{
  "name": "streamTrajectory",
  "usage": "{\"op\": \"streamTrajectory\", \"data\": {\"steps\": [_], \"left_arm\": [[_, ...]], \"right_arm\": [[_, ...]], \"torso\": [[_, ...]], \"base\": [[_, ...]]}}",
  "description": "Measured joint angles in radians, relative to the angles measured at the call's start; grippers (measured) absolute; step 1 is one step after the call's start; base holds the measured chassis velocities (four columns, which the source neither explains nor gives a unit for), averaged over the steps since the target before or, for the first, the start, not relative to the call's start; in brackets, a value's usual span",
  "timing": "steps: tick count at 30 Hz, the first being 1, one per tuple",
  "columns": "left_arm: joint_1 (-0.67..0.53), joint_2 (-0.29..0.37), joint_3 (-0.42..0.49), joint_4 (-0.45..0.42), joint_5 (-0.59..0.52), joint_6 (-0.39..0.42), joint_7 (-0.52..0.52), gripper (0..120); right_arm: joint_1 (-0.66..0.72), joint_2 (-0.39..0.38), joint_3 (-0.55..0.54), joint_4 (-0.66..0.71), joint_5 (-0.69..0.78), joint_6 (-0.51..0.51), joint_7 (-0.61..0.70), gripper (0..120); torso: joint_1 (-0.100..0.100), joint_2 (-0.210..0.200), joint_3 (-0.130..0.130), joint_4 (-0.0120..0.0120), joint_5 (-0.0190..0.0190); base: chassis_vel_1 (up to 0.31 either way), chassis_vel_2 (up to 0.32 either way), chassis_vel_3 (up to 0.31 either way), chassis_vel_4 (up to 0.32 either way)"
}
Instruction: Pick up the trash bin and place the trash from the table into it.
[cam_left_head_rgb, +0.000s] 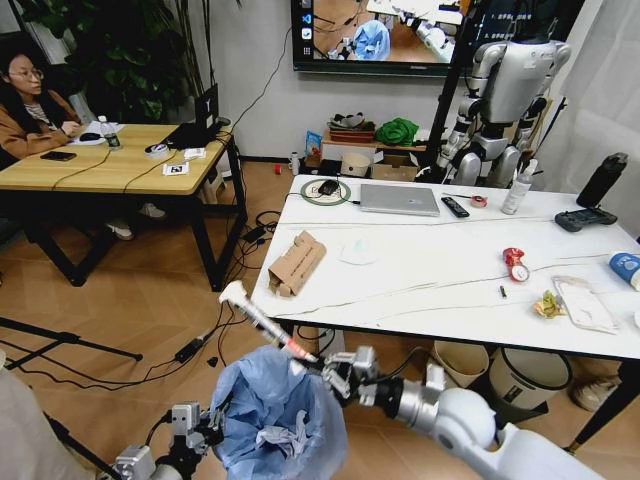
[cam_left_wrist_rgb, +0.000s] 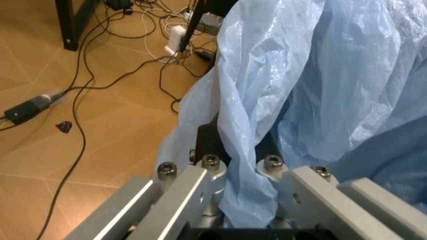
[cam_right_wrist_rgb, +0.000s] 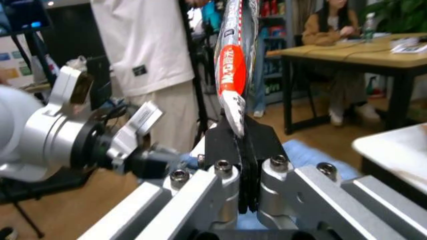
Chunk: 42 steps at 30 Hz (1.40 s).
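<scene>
White marble-look stone with thin dark veins, that's the table (cam_left_head_rgb: 420, 270), and it stretches across the right half of the head view with plenty on it. Torn brown cardboard box (cam_left_head_rgb: 296, 263) near its left edge, silver laptop (cam_left_head_rgb: 399, 200) and black remote (cam_left_head_rgb: 455, 207) at the back, crushed red can (cam_left_head_rgb: 514, 263) mid-table, then a yellow wrapper (cam_left_head_rgb: 548, 304) touching a clear plastic package (cam_left_head_rgb: 585, 303), and a blue paper cup (cam_left_head_rgb: 626, 268) at the far right edge. Black game controller (cam_left_head_rgb: 585, 218) and a dark bottle (cam_left_head_rgb: 607, 180) sit beyond those.

Under the table stand a cream open bin (cam_left_head_rgb: 465, 361) and a grey-and-black round bin (cam_left_head_rgb: 523, 376). A light wooden desk (cam_left_head_rgb: 110, 160) stands off to the left, cables strewn over the floor between.

Down in front, the trash bin (cam_left_head_rgb: 277, 415) with its crinkly light-blue bag hangs between both arms, below the table's near edge. The left gripper (cam_left_head_rgb: 190, 428) is at the bin's left side; the left wrist view shows what the head view can't, the fingers (cam_left_wrist_rgb: 211, 142) pinched tight on a fold of the bag at the bin's rim.

The right gripper (cam_left_head_rgb: 330, 372) is over the bin's right rim, clamped on the end of a long crumpled wrapper tube (cam_left_head_rgb: 262, 321) slanting up and to the left. The right wrist view brings out the red-and-white print on it, and the fingers (cam_right_wrist_rgb: 230, 145) squeezing its tip.
</scene>
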Motion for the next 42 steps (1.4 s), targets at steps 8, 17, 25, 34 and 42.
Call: {"op": "streamTrajectory", "data": {"steps": [8,17,25,34,42], "left_arm": [[-0.004,-0.008,0.004,-0.001,-0.002,0.005,-0.006,0],[0.005,-0.004,0.007,-0.013,-0.004,0.008,-0.007,0],[0.005,-0.003,0.007,-0.015,-0.006,0.008,-0.006,0],[0.011,0.012,-0.025,-0.021,-0.010,0.008,-0.009,0],[0.063,0.066,-0.164,-0.022,-0.087,-0.004,-0.001,0]], "right_arm": [[-0.009,0.030,-0.069,-0.023,-0.075,0.011,0.016,0],[-0.008,0.057,-0.087,-0.033,-0.096,0.012,0.040,0],[-0.015,0.056,-0.080,-0.031,-0.100,0.014,0.040,11],[-0.048,0.046,-0.037,-0.025,-0.115,0.040,0.035,41],[-0.086,0.039,0.075,-0.003,-0.113,0.059,0.019,72]], "torso": [[0.000,0.000,0.000,-0.0002,0.0000],[0.000,0.000,0.000,-0.0001,0.0001],[0.000,0.000,0.000,-0.0001,0.0001],[0.000,0.000,0.000,-0.0001,0.0000],[0.000,0.000,0.000,0.0000,0.0001]], "base": [[0.000,0.000,0.000,0.000],[0.000,0.000,0.000,0.000],[0.000,0.000,0.000,0.000],[0.000,0.000,0.000,0.000],[0.000,0.000,0.000,0.000]]}}
